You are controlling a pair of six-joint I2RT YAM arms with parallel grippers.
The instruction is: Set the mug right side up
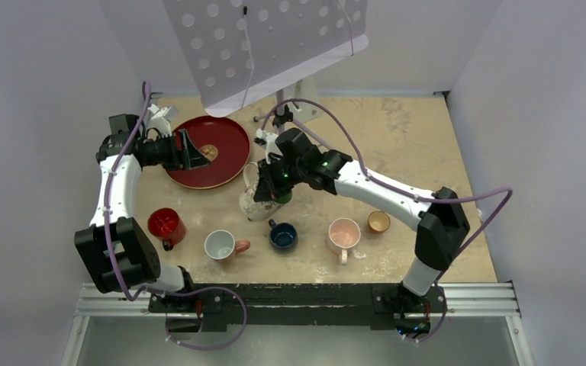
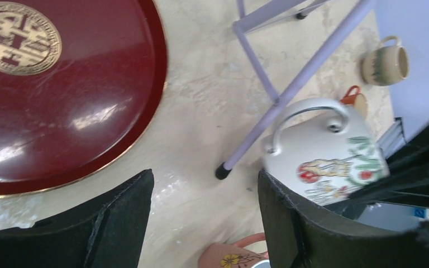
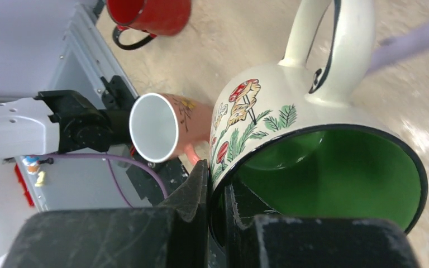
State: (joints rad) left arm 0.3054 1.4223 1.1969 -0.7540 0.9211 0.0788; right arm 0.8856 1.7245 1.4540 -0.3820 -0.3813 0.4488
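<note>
The cream mug with a mushroom pattern and green inside (image 1: 253, 201) is at the table's middle, tilted over on its side, handle up. My right gripper (image 1: 272, 187) is shut on its rim. In the right wrist view one finger is outside the wall and one inside, and the mug (image 3: 268, 106) opens toward the camera with my right gripper (image 3: 218, 184) clamped at its lower left edge. My left gripper (image 1: 198, 152) is open and empty over the red plate. In the left wrist view the mug (image 2: 324, 151) lies past the open left gripper (image 2: 204, 206).
A red round plate (image 1: 206, 151) sits at the back left. A red mug (image 1: 165, 225), a white-and-pink mug (image 1: 221, 245), a blue mug (image 1: 283, 235), a pink mug (image 1: 343, 235) and a small orange cup (image 1: 378, 222) line the front. A perforated white board on a stand (image 1: 267, 42) hangs over the back.
</note>
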